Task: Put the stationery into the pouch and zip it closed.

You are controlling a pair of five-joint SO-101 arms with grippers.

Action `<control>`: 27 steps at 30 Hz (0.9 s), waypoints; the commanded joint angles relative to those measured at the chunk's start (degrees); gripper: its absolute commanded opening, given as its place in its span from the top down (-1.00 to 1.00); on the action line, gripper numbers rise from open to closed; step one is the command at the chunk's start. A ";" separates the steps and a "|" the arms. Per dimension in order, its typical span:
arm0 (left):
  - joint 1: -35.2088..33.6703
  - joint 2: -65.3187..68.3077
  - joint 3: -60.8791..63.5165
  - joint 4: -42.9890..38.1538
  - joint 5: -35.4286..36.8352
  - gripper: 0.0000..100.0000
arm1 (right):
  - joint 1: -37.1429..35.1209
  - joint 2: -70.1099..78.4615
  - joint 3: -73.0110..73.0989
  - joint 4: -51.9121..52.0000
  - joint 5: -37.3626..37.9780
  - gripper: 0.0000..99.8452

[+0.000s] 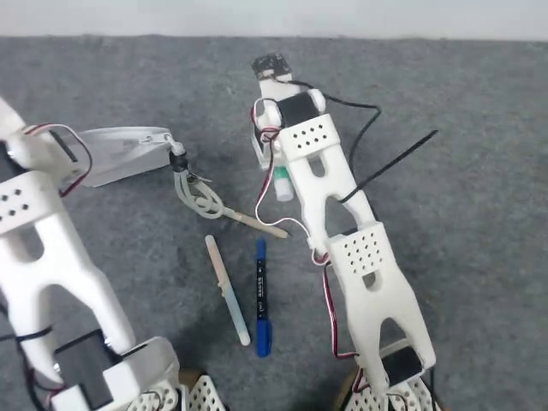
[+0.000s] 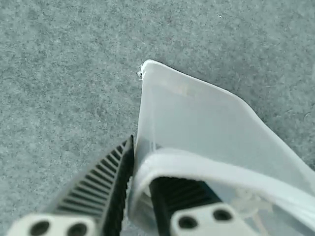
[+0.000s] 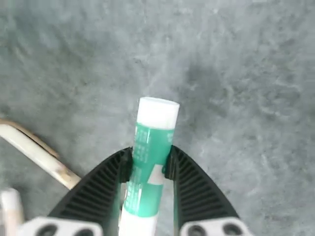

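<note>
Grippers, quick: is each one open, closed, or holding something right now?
Left gripper: closed on the rim of the translucent white plastic pouch.
Right gripper: closed on the green and white cylindrical glue stick.

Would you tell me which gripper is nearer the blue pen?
Right. The right gripper, holding the glue stick, sits just past the blue pen; the left gripper is farther off, clamping the pouch.

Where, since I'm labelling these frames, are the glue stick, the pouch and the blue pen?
glue stick (image 3: 147,162): right wrist view, green label mid-body.
pouch (image 2: 197,118): left wrist view, translucent side wall.
blue pen (image 1: 262,295): high view, middle of barrel.
</note>
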 commanded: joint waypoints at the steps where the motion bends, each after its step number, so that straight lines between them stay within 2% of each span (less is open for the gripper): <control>1: -0.44 -0.79 -0.48 -2.20 1.23 0.98 | 0.22 -4.09 4.40 2.59 5.45 0.99; 5: -0.44 -0.79 -0.48 -2.20 1.23 0.98 | 0.40 -5.67 6.33 2.59 6.68 0.98; 11: -0.44 -0.79 -0.48 -2.20 1.23 0.98 | -0.31 -5.76 10.20 2.42 6.51 0.74; 27: -0.44 -0.79 -0.40 -2.20 1.23 0.98 | -0.84 -3.56 10.46 -2.59 6.59 0.75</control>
